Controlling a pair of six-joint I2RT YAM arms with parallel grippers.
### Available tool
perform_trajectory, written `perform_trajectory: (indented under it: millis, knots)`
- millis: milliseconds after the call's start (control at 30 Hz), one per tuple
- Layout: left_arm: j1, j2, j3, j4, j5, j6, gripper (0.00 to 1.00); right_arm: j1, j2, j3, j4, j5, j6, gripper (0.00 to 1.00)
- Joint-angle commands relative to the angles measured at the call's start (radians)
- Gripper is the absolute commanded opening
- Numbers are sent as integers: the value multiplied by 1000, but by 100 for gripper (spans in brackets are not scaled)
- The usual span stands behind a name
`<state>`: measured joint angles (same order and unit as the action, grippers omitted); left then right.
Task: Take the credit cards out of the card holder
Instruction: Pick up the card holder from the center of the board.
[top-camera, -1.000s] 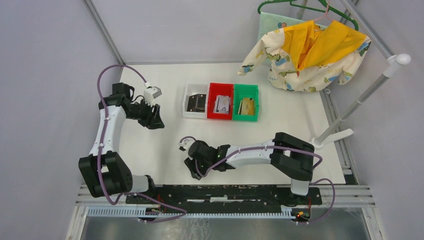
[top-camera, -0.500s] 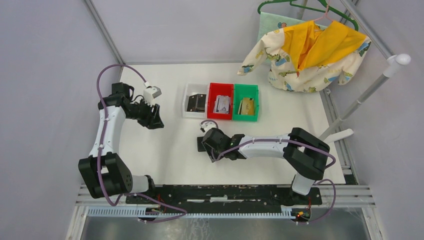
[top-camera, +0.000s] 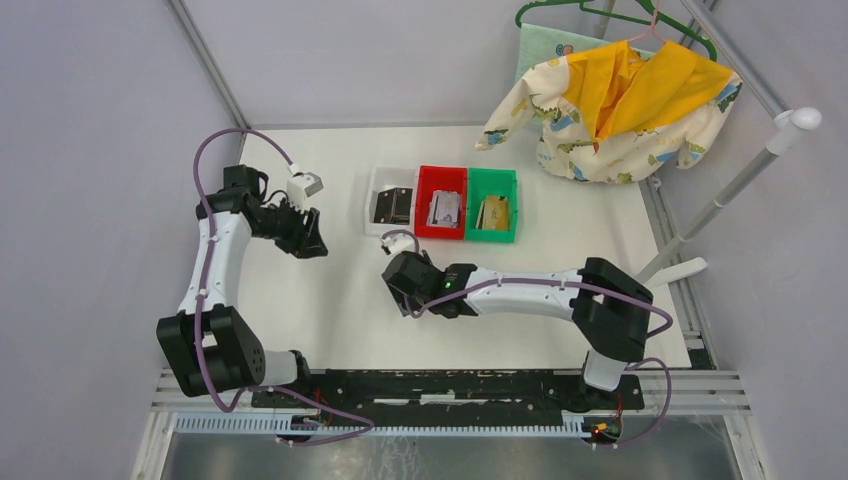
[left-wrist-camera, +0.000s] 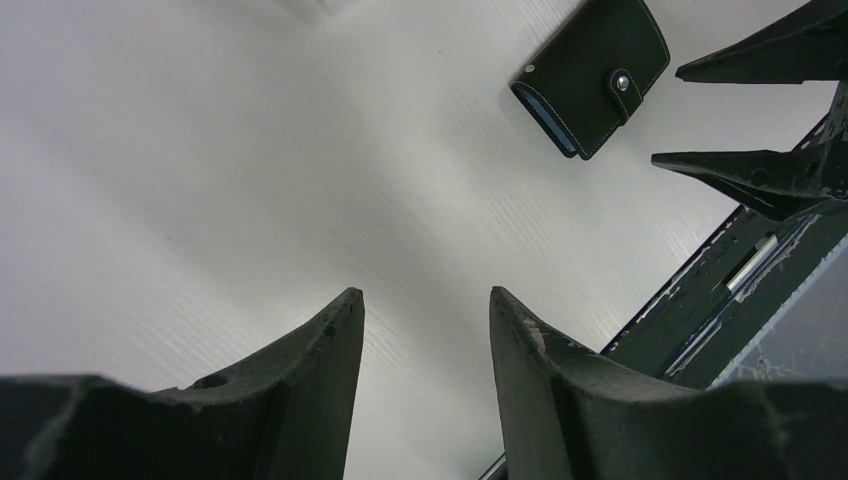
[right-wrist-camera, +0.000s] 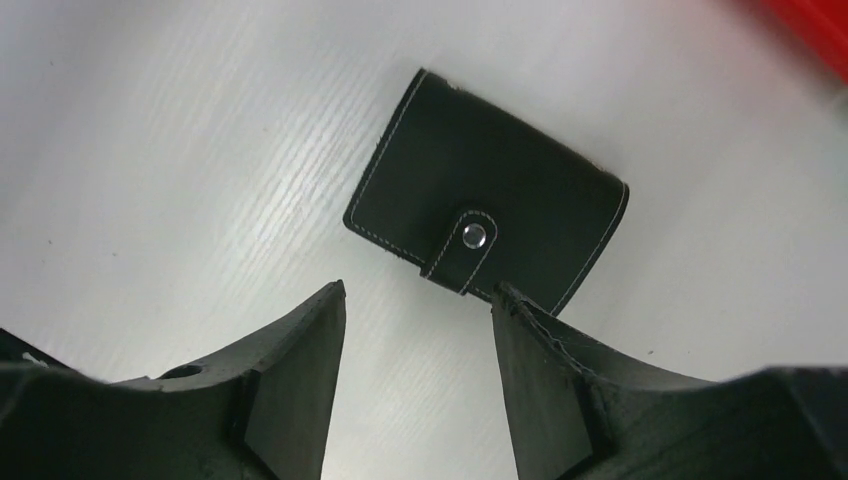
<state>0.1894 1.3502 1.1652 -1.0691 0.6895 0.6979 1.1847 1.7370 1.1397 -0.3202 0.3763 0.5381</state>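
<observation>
Right jaws apart | card holder (right-wrist-camera: 487, 233) snapped shut, just ahead

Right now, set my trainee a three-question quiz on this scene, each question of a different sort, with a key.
1. True or false: the card holder lies closed on the table, its tab snapped shut.
2. Which bin stands between the other two? A white bin; B red bin; C green bin.
3. Fill in: the right gripper, close by the holder, grips nothing and its jaws stand ____.
Key: 1 true; 2 B; 3 open.
</observation>
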Motion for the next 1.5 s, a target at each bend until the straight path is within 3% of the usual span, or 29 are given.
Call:
perform_trajectory:
  millis: [0,300,767,1133,1467]
  knots:
    - [-1,-29,28,-12,19,41,56,-6,61,107,-24,67,12,60]
    - [-1,-40,28,-22,26,47,56,-27,99,109,-35,131,38,55]
    - [-1,-52,31,-27,32,46,56,-42,165,80,7,96,76,53]
    - [-1,-54,36,-28,32,42,56,-46,172,50,0,111,100,38]
    - [-1,-55,34,-28,58,28,55,-40,109,-11,-20,164,113,41]
